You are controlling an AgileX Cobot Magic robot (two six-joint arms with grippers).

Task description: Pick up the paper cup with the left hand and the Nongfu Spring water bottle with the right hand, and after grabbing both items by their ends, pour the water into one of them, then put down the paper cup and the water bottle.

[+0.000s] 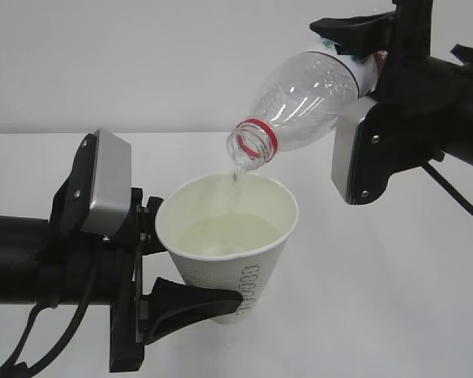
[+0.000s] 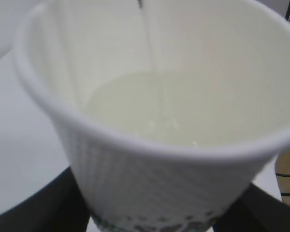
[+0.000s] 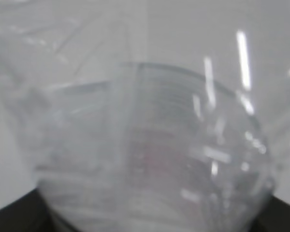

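Water (image 1: 236, 179) falls in a thin stream from the bottle (image 1: 299, 98) into the cup (image 1: 225, 236), which sits centre-left, clear of the table (image 1: 394, 276). The left hand (image 1: 185, 303) has its jaws closed around the cup's lower wall; the right hand (image 1: 355, 35), up at the far right, grips the bottle's base end, neck tilted down just above the cup's far rim. To pour well, hold the cup level, keep the mouth over the cup's middle, and ease the tilt gently. The cup looks roughly half full.
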